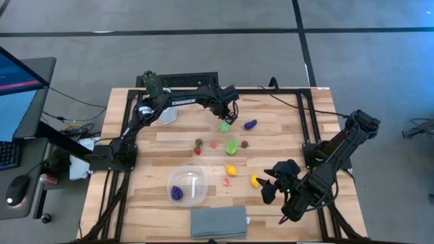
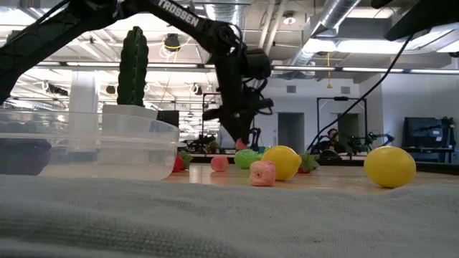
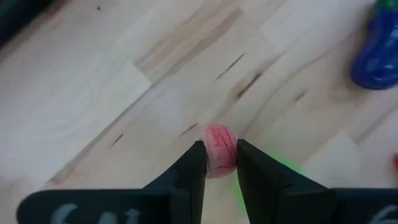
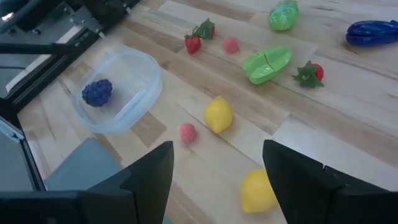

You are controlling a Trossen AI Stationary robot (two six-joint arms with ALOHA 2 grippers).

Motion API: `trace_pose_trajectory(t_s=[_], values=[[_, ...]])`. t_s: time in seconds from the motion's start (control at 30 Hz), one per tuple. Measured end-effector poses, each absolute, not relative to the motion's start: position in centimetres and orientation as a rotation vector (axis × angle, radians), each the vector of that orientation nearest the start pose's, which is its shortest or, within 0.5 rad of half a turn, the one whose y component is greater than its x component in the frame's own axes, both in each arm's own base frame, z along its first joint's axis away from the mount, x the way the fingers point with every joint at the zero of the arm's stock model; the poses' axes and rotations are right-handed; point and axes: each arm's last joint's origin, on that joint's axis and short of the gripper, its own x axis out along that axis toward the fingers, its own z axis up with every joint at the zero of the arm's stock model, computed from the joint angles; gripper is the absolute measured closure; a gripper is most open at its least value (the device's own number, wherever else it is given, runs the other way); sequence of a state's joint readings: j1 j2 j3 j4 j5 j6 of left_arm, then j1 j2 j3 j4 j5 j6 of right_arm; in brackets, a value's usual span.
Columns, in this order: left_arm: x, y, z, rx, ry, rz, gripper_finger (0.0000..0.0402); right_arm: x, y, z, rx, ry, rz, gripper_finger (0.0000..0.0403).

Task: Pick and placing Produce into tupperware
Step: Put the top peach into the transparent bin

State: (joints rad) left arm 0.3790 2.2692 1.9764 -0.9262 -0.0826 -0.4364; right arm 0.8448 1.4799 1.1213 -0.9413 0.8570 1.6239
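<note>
My left gripper (image 1: 229,117) hangs over the table's far middle, shut on a small pink piece of produce (image 3: 219,155), just above a green piece (image 1: 224,127). My right gripper (image 4: 217,168) stands open above the near right, over a yellow lemon (image 1: 255,180), touching nothing. The clear tupperware (image 1: 196,196) rests on its base at the near middle with a purple-blue berry cluster (image 4: 97,91) inside. Loose on the wood lie a purple piece (image 1: 251,124), a second green piece (image 1: 232,146), three strawberries, a second lemon (image 1: 231,170) and two pink bits. My left gripper pinches the pink piece by its two opposite sides (image 3: 211,163) between its two fingertips. The fingers come steeply from above, pointing down. The piece (image 2: 240,144) hangs at the fingers' free ends, lifted clear of the table.
A tall green cactus (image 1: 152,84) in a white pot stands at the far left corner. A folded grey cloth (image 1: 218,221) lies at the near edge, below the tupperware. Bare wood lies on the table's left side and far right.
</note>
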Motion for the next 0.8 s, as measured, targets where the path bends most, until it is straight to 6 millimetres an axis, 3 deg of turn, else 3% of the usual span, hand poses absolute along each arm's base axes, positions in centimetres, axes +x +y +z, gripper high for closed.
trace_pose_trajectory(t_s=[0.57, 0.8], values=[[45.0, 11.8, 28.4, -0.232, 1.204, 0.384, 0.0331, 19.5, 18.7, 25.3, 0.527, 0.577, -0.602, 0.0132], [44.6, 9.1, 29.9, -0.162, 1.243, 0.309, 0.0334, 19.5, 18.7, 25.3, 0.528, 0.577, -0.601, 0.0132]])
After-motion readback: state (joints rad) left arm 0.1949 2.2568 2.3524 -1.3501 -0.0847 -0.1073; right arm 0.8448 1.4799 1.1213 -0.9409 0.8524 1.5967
